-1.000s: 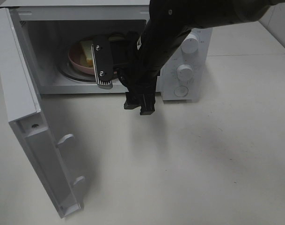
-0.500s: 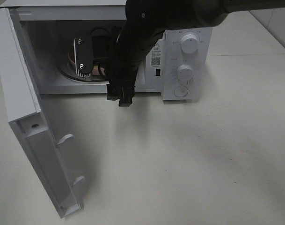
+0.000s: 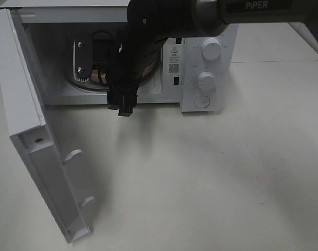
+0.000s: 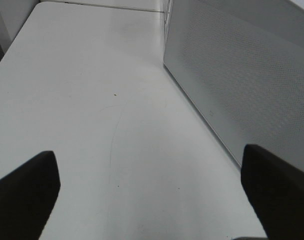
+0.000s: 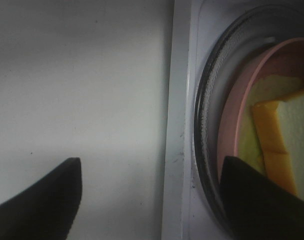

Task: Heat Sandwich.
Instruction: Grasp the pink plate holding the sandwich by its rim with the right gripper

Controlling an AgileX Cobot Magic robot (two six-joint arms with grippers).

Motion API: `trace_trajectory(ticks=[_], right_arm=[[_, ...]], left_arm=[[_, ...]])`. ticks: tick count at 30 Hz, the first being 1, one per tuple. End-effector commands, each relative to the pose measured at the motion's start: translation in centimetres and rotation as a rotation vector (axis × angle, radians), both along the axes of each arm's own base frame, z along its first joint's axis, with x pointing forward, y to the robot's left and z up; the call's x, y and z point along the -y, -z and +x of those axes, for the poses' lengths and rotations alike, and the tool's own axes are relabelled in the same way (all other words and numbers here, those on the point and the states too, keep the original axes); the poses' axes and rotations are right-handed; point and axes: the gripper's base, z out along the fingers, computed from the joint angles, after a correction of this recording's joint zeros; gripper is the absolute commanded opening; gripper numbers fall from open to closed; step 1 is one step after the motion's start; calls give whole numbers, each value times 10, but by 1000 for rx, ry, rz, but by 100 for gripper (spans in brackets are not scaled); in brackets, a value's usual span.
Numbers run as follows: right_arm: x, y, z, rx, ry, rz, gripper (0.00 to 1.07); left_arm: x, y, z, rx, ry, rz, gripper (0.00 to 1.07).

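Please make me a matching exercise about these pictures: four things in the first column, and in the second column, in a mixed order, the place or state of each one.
Column one:
1. sandwich
2. pink plate
3. microwave door
4. left gripper

Column two:
A. swung wide open
B. fingers apart, nothing between them
C. lies on the pink plate
D. sits on the glass turntable

Pairs: 1-C, 2-D, 3-A, 4-B.
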Motion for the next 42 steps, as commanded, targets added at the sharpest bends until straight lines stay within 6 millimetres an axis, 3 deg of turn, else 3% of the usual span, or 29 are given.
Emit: trace_trajectory(ticks=[1, 24, 35, 42], right_arm=[[0, 2, 7, -7, 18, 16, 74], [14, 7, 35, 65, 91, 106, 68], [2, 8, 50, 41, 124, 138, 68], [15, 8, 60, 43, 153, 139, 67]], left_arm=[[1, -1, -2, 24, 1, -18, 91], [1, -1, -2, 24, 1, -18, 91], [1, -1, -2, 24, 1, -18, 91], [1, -1, -2, 24, 1, -18, 91]])
